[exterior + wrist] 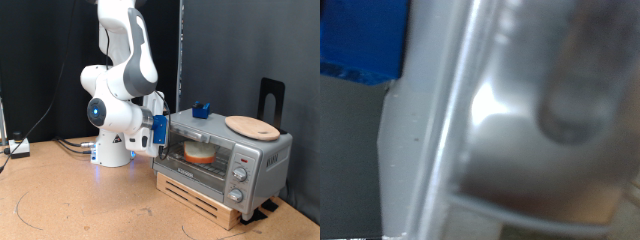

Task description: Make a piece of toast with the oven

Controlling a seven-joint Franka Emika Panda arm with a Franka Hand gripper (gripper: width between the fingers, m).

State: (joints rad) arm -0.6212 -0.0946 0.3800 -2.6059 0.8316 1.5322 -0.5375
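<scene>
The gripper (158,131), its opening impossible to judge, presses against the oven (222,152) at its left end in the exterior view, while the toast (199,153) sits inside behind the glass door.

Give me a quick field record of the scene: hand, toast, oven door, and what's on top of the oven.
hand: at the oven's left end in the exterior view, near its upper corner; holds nothing visible
toast: inside the oven on the rack, seen through the glass
oven door: looks closed
on oven top: round wooden board toward the exterior view's right, small blue object toward the left
oven base: wooden pallet
wrist view: blurred close-up of silver metal and a blue patch
</scene>
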